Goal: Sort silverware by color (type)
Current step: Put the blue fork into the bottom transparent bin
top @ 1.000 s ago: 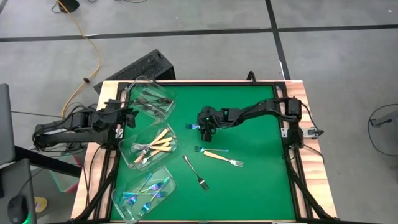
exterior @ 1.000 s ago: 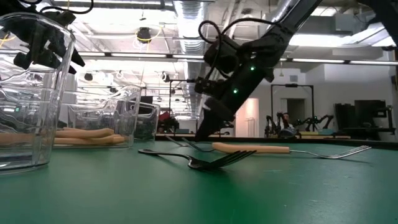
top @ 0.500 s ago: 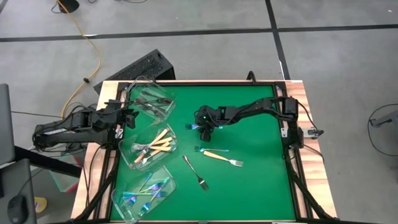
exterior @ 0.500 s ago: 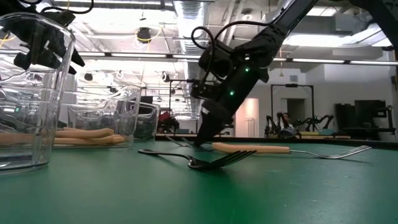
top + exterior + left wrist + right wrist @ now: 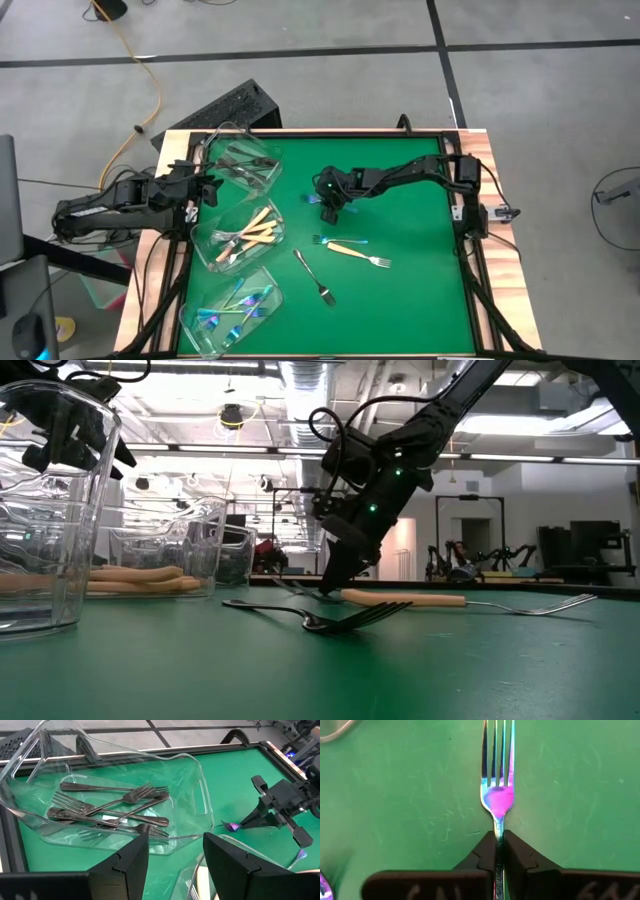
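My right pincer (image 5: 498,851) is clamped on the thin neck of an iridescent blue-purple fork (image 5: 497,795), its two dark fingers pressed together around the stem just below the pink-glinting bowl, with the tines pointing toward the top of the frame over the green table mat (image 5: 580,795). In the overhead picture that same right pincer (image 5: 329,205) sits just left of the mat's centre, its arm reaching in from the right edge. Below it in that frame lie a second blue-purple fork (image 5: 326,240) and a cream-tan-handled fork with a metal head (image 5: 357,254), touching or nearly so, and lower still a dark silver-grey metal fork (image 5: 313,276) rests alone. Along the left side of the mat stand three clear plastic tubs: the lower-left tub (image 5: 205,300) holds blue-purple forks, the middle tub (image 5: 205,235) holds cream-handled forks, and the upper tub (image 5: 262,145) holds silver-grey forks (image 5: 112,810). My left pincer (image 5: 205,186) waits at the far left of the frame, beside the upper tub's edge, its fingers (image 5: 131,865) standing apart and holding nothing.
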